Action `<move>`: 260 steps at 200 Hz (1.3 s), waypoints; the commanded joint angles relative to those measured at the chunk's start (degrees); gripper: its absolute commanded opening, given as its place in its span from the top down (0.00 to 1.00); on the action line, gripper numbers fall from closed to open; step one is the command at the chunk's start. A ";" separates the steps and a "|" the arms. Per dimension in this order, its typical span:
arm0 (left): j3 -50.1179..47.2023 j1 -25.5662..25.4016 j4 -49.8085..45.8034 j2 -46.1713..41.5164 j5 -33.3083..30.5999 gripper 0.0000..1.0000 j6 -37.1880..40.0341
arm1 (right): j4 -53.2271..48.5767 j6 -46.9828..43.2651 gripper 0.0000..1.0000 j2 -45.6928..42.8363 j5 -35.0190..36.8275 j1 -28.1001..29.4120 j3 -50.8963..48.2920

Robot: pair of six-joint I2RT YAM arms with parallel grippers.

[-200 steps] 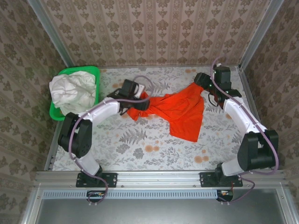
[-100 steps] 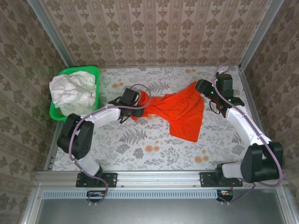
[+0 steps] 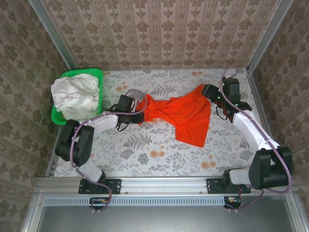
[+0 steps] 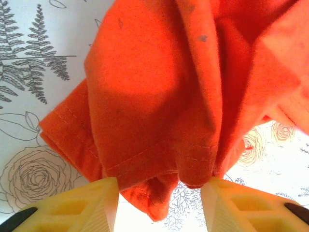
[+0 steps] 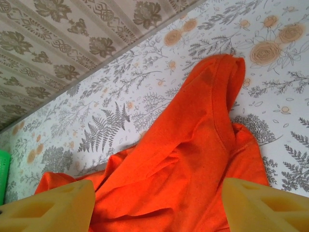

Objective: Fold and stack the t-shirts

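The orange t-shirt (image 3: 183,116) lies rumpled across the far middle of the table (image 3: 145,150), stretched in a crooked band between my two hands. Its widest part sags toward me on the right side. Its left end narrows to a bunched hem and sleeve. Its right end rises to a small peak by the far right corner.

My left hand (image 3: 140,112) is at that left end. In my left wrist view the orange t-shirt (image 4: 159,96) fills most of what I see. The stitched hem is gathered into folds that sit between my two yellow fingers (image 4: 72,205), and the fingers are still apart. So my left hand (image 4: 159,193) is closing on the hem but does not grasp it yet.

My right hand (image 3: 208,92) is at the raised right end. From that wrist the orange t-shirt (image 5: 193,179) spreads out ahead of me, with a fold of its edge standing up against the flowered tabletop. My right hand (image 5: 157,203) has its fingers partly open, with the cloth running between them. I cannot tell whether either finger touches it.

The white t-shirt (image 3: 75,94) is well apart from all this. It is heaped in the green basket (image 3: 99,77) at the far left corner of the table.
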 commanded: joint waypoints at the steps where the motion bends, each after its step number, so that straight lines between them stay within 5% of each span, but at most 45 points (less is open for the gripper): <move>1: 0.54 1.64 2.61 -0.12 1.17 0.58 -2.58 | -0.72 1.17 0.29 -1.37 -0.91 0.25 -0.90; 38: 3.92 2.54 1.26 1.76 1.07 1.00 -1.52 | -0.72 1.25 0.29 -0.98 -1.36 0.34 -0.30; 128: 12.89 8.20 -7.17 -1.73 2.41 1.00 4.42 | -1.44 0.52 0.28 -0.91 -2.24 0.56 0.96; 136: 13.07 8.08 -8.37 -1.57 2.49 0.87 3.71 | -1.44 0.61 0.28 -0.91 -2.19 0.59 0.95; 178: 9.97 6.58 -8.29 -2.00 7.45 0.60 -9.25 | -1.77 0.80 0.28 -1.91 -1.58 0.61 0.12; 260: 4.60 3.87 0.77 2.19 8.60 0.72 -20.97 | -0.94 1.35 0.27 -1.84 -1.91 1.21 -0.44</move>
